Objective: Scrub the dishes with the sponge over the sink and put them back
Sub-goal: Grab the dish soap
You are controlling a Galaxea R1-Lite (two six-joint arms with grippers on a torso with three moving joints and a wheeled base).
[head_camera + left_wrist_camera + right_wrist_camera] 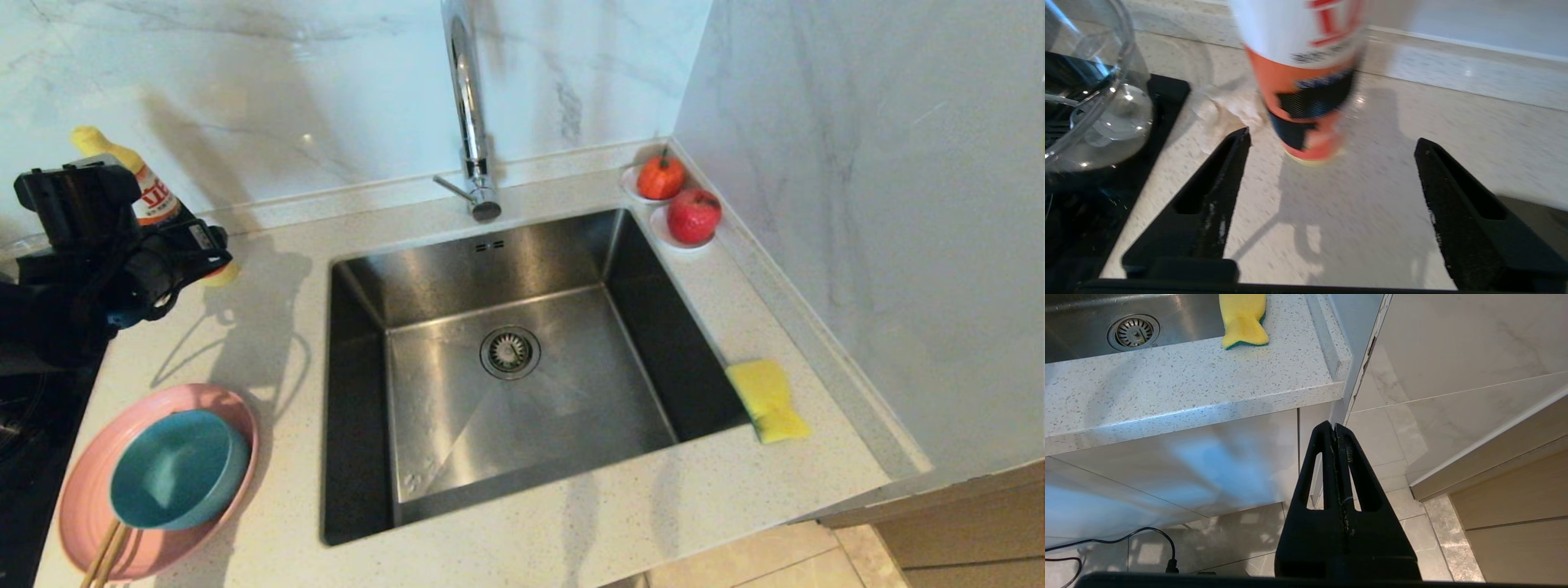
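Left tool spread wide before the bottle, gripping nothing; right tool pressed together, parked out past the worktop's front edge, idle.

Teal-blue bowl inside pink plate. Yellow sponge, green-edged, right of grey steel sink. White, grey-speckled table. Orange-and-white bottle with red and black print left of sink. Two red fruits behind sink. Black claws.
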